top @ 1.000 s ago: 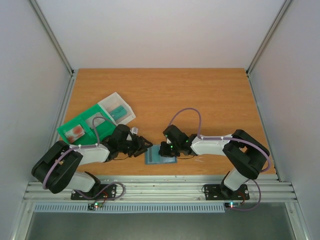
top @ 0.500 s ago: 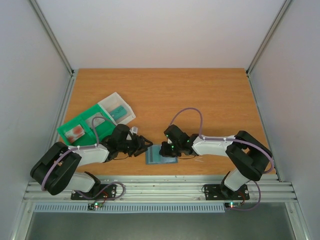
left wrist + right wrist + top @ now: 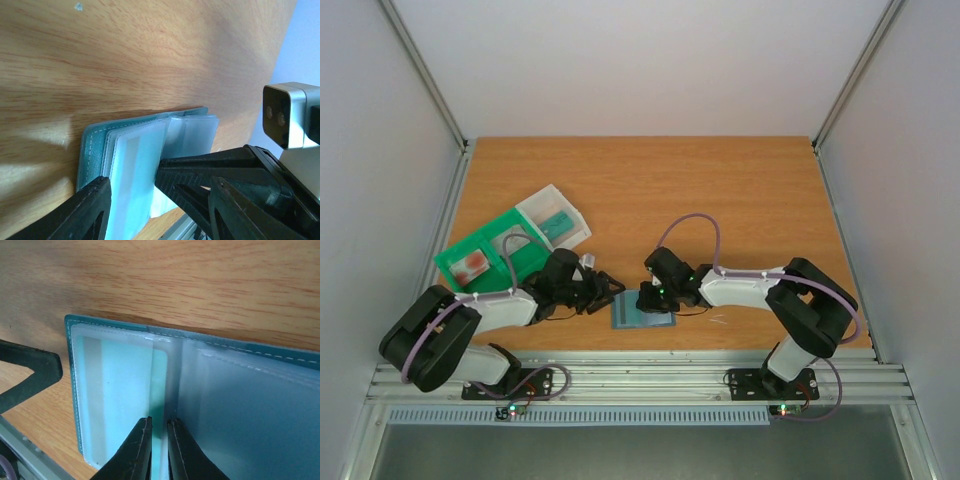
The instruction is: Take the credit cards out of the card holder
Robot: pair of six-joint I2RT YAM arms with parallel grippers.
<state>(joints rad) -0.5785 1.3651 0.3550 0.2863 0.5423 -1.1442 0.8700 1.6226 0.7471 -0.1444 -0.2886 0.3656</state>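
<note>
Wooden table (image 3: 720, 190): card holder (image 3: 631, 316), green tray (image 3: 490, 238)

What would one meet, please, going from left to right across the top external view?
The green tray with clear box → left gripper → card holder → right arm's base.

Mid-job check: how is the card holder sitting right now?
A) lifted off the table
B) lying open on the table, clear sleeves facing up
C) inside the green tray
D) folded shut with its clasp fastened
B: the right wrist view shows the card holder spread open on the wooden table, with its clear sleeves facing up.
</note>
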